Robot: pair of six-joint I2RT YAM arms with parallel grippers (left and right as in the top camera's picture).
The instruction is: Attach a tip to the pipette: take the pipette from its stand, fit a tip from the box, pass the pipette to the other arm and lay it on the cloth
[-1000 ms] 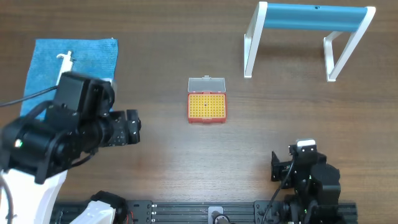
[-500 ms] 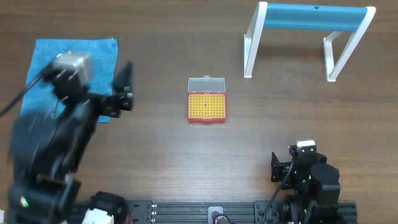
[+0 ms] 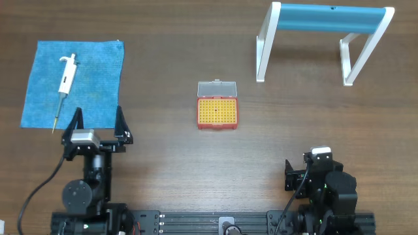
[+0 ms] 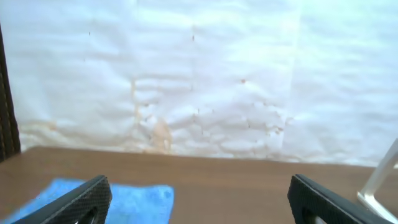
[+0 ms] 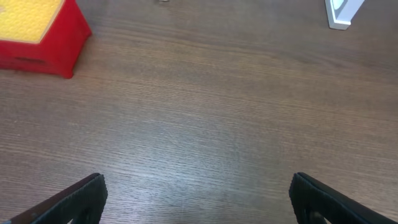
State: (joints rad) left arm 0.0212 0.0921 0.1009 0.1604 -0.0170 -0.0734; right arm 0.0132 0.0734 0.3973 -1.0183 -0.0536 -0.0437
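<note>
Top view: bright, even light from overhead; surface (image 3: 170,163) shows no hot spots. Only short, soft shadows, by the stand (image 3: 326,18) legs & tip box (image 3: 217,112). Left wrist view: pale wall (image 4: 217,81) v. bright, nearly blown out, so left pincer (image 4: 198,196) reads as dark silhouette. Right wrist view: faint sheen across wood grain mid-frame; right pincer (image 5: 198,196) dark vs. it.
</note>
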